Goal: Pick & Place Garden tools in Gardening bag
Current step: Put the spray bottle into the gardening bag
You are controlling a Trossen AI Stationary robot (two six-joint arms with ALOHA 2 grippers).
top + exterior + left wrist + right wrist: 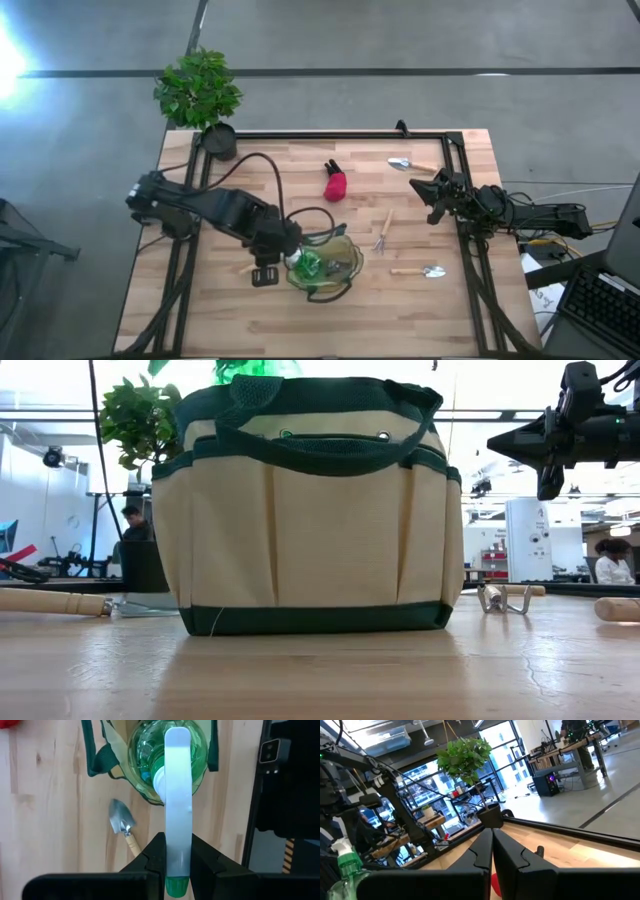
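Lowering a spray bottle (pixel 306 265) into the gardening bag (pixel 325 262) at the table's (pixel 250 330) near middle.

Left gripper (pixel 178 862) clamping the bottle's white trigger head, green body hanging over the bag's mouth. Right gripper (pixel 432 198) waiting by the right edge, fingers (pixel 481 851) pressed together, holding nothing. Lying loose on the wood: rake (pixel 383 232), three trowels (pixel 418 271), red-and-black item (pixel 334 182).
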